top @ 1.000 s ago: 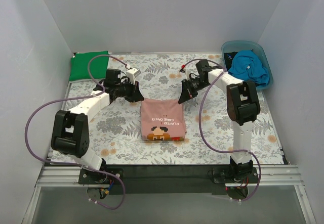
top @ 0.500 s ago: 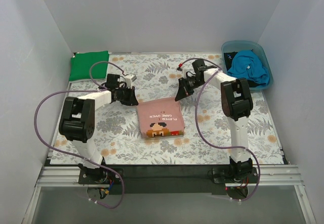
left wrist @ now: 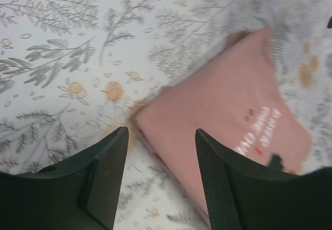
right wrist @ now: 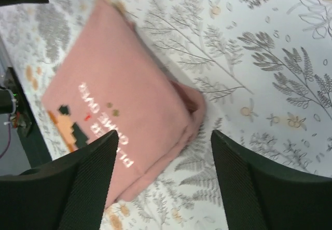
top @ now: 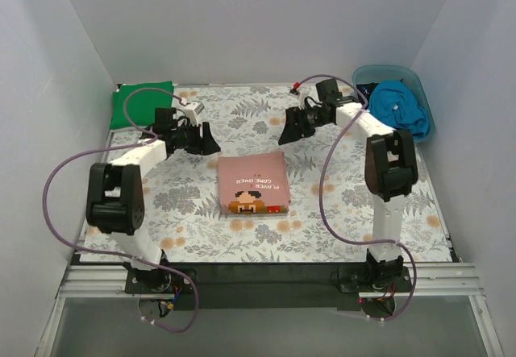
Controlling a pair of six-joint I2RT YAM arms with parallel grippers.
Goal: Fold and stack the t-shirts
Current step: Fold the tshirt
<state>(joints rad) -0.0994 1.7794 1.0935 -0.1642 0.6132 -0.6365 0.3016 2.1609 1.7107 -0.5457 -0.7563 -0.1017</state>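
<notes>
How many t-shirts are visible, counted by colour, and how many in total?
Pink t-shirt, folded, mid-table: 1
Green t-shirt, far left corner: 1
Blue t-shirt, in the teal tub: 1
Total: 3

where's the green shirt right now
In the top view the green shirt lies folded at the far left corner of the table, just behind the left gripper and well away from the pink shirt.

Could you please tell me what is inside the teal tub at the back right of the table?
A crumpled bright blue t-shirt fills most of the teal tub. Something black shows beside it at the tub's left side; whatever else may lie beneath it is covered by the cloth.
</notes>
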